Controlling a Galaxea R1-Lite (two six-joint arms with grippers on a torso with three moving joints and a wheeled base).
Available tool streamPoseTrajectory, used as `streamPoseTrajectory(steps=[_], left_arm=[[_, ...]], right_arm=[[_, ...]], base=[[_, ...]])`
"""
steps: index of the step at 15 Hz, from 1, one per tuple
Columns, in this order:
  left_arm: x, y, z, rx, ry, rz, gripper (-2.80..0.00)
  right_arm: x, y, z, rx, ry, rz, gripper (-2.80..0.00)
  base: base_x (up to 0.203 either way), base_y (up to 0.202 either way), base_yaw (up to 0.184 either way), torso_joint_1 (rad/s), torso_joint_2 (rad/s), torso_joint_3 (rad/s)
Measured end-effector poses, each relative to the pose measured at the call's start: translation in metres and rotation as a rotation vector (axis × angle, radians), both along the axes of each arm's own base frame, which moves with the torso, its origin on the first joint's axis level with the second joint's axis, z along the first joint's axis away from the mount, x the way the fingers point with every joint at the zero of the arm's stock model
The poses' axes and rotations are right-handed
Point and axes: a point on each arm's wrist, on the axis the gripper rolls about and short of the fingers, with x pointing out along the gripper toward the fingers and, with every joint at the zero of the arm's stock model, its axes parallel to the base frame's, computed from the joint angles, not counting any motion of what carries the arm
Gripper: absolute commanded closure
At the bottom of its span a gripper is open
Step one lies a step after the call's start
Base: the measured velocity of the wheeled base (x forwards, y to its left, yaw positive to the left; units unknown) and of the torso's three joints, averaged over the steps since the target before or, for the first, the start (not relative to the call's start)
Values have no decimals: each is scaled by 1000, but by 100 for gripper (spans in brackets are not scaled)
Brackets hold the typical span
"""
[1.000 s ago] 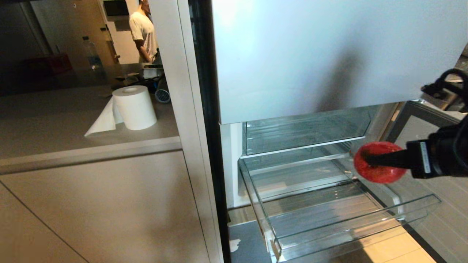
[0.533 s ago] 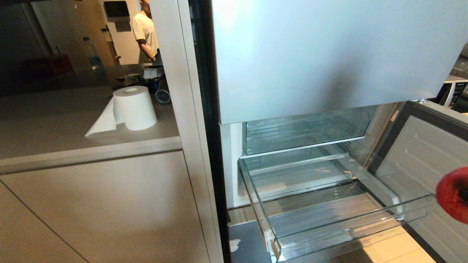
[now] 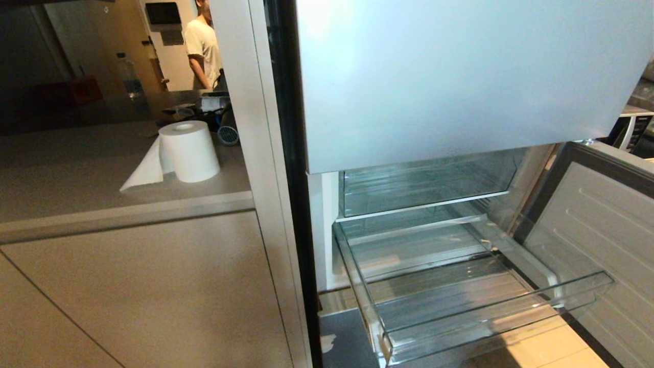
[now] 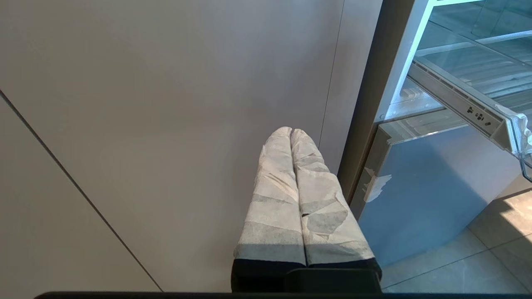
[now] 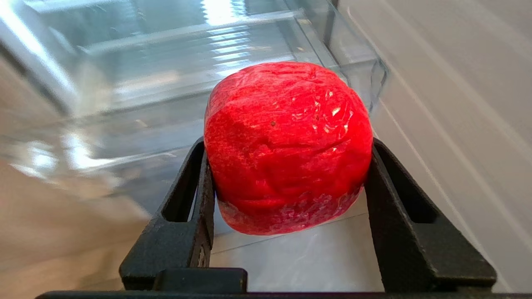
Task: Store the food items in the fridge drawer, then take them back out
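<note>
One of the food items, a round glossy red fruit, sits clamped between the black fingers of my right gripper, which is shut on it. In the right wrist view the fruit hangs over pale floor, just outside the fridge drawer's clear corner. The head view shows the fridge drawer pulled out with nothing on its ribbed floor; neither arm appears there. My left gripper, fingers wrapped in white tape, is shut on nothing beside a grey cabinet panel. The drawer's taped corner lies off to its side.
A second clear drawer sits above, pushed in. The open fridge door stands at the right. A paper towel roll rests on the grey counter; a person stands far behind it.
My right gripper carried the red fruit from above the drawer's right side to the right and down, out of the head view. The left arm has stayed still.
</note>
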Motion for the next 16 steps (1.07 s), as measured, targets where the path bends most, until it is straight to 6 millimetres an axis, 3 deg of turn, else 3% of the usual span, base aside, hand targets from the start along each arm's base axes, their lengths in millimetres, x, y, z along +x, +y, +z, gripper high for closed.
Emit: streamPoseTrajectory(steps=[2,4,9,16], left_arm=[[0,0,0,0,0,0,0],[0,0,0,0,0,0,0],[0,0,0,0,0,0,0],[0,0,0,0,0,0,0]], right_arm=[[6,2,-30,-49,-66,-5,0],[8,3,-42,-84,-150,-22,0],[0,7,-70,-101,-21,18,0],[-16,7,-78,-109,-160,12,0]], base=[[0,0,0,0,0,0],[0,0,0,0,0,0],[0,0,0,0,0,0],[0,0,0,0,0,0]])
